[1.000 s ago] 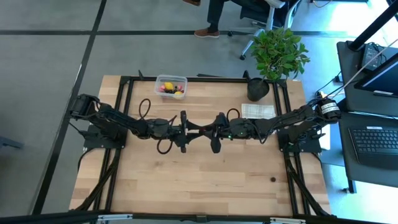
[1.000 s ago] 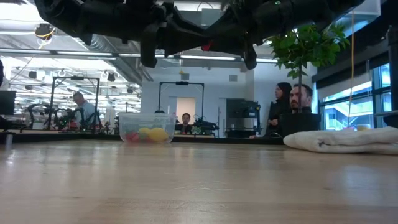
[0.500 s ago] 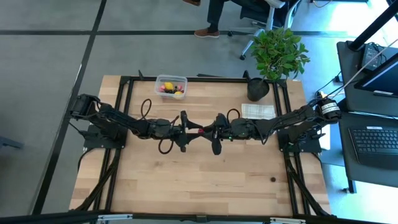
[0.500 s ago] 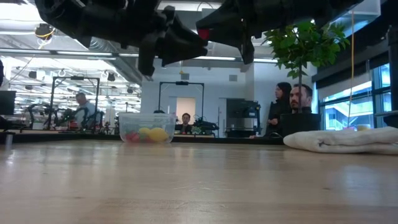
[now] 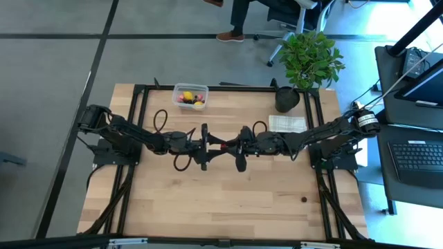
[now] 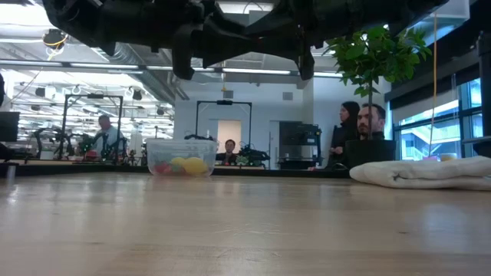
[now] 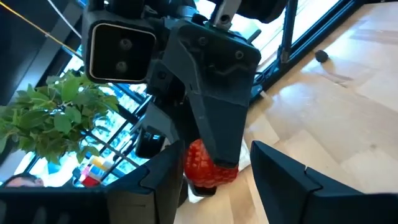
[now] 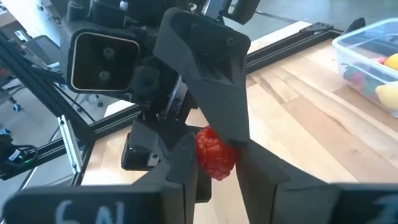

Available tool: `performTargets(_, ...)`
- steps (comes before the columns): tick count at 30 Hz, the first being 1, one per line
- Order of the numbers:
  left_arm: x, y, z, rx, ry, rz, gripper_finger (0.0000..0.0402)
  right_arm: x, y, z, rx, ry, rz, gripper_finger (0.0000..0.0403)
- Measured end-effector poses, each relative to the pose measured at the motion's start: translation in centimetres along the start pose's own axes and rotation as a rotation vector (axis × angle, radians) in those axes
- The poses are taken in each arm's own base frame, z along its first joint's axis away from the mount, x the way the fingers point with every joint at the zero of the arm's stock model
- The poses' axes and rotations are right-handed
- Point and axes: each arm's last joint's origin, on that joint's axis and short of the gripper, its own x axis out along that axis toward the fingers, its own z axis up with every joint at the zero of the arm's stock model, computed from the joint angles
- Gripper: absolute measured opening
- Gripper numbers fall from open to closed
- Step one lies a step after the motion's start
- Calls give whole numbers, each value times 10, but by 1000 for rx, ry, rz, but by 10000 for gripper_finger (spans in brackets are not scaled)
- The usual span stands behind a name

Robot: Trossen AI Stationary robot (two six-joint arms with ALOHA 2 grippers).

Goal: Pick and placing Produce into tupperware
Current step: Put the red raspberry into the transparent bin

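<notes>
High view: left gripper point(image 5: 213, 144) and right gripper point(image 5: 228, 144) meet mid-table, wood bare around them; the tupperware point(image 5: 190, 96) sits at the far edge. Right wrist view: right jaws pinch a red berry point(image 8: 215, 153). Left wrist view: left jaws flank it, spread apart.

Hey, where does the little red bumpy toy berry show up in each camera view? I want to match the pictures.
High view: the red bumpy toy berry is mid-table, between the left pincer and the right pincer.
Low view: not visible among the dark arms overhead.
Left wrist view: low centre, past the open left pincer.
Right wrist view: centre, gripped by the right pincer.
Shared landmark: the clear plastic tub, in every view except the left wrist.
</notes>
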Motion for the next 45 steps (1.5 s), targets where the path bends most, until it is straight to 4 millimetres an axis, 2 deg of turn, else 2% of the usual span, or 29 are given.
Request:
performTargets(8,0,-2,2,47,-8,-6,172,0,0,0,0,1,0,91)
performTargets(21,-1,-1,3,43,-21,-5,108,0,0,-1,0,3,0,91)
performTargets(28,0,0,2,42,-8,9,118,0,0,0,1,-2,-2,91)
performTargets(33,0,0,2,44,-5,13,104,0,0,0,2,-7,0,91)
performTargets(40,0,0,2,46,-3,14,104,0,0,0,3,-8,1,92)
performTargets(45,0,0,2,47,-5,15,106,0,1,1,9,-16,24,129)
